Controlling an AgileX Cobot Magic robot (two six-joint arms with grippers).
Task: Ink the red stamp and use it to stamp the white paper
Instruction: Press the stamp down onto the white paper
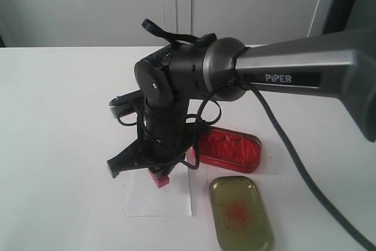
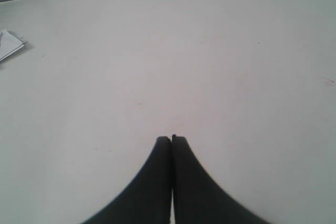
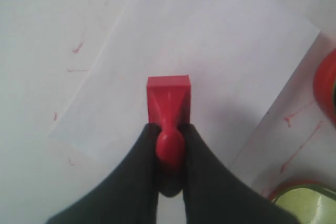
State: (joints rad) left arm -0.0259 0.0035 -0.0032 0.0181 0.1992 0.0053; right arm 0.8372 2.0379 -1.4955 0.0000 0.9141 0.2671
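My right gripper [image 3: 169,129] is shut on the knob of the red stamp [image 3: 168,98], its square head pointing down at the white paper [image 3: 210,45]. From the exterior view the red stamp [image 1: 160,178] is over the middle of the white paper [image 1: 158,201], under the right gripper [image 1: 158,166]; whether it touches the sheet I cannot tell. The left gripper [image 2: 171,140] is shut with nothing in it, over bare table, and does not show in the exterior view.
The open red ink tin [image 1: 229,148] lies right of the paper, its gold lid [image 1: 239,213] in front of it, ink-smeared. The lid's rim [image 3: 304,203] and the tin's edge [image 3: 325,85] show beside the paper. The right arm [image 1: 294,72] spans the table.
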